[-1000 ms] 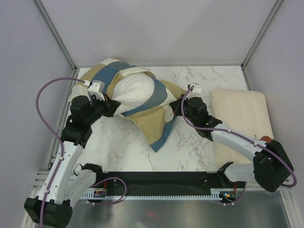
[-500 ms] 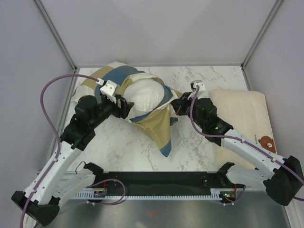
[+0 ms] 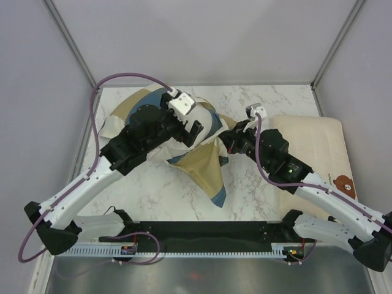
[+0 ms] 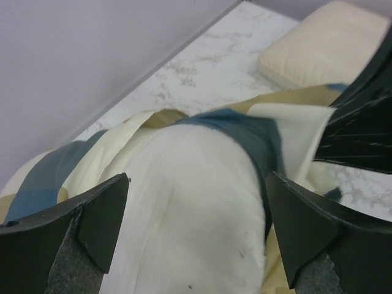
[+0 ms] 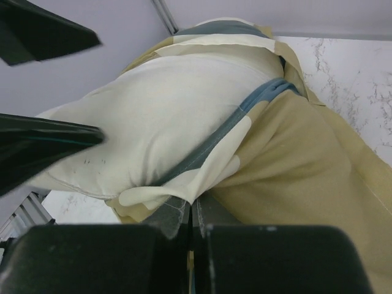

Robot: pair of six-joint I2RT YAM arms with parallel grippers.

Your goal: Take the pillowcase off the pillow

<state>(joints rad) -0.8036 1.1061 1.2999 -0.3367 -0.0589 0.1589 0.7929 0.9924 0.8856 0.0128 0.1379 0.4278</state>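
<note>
The pillowcase (image 3: 205,168), blocks of blue, tan and cream, is bunched at the back left of the marble table (image 3: 269,104), with a tan corner trailing toward the front. The plump off-white pillow (image 4: 196,208) bulges out of it. My left gripper (image 3: 191,136) hovers over this bare pillow, open wide, and the left wrist view shows nothing held between its fingers (image 4: 92,226). My right gripper (image 3: 225,141) is shut on a cream and blue edge of the pillowcase (image 5: 294,159), just right of the pillow (image 5: 165,116). The left arm hides most of the pillow from above.
A flatter cream pillow with a brown bear print (image 3: 312,147) lies along the table's right edge, close to my right arm. Grey walls and frame posts close in the back and both sides. The arm bases and a cable rail (image 3: 202,245) line the near edge.
My left gripper has opened, let go of the fabric, and swung right and back over the pillow. My right gripper stays shut on the pillowcase edge, its arm having risen.
</note>
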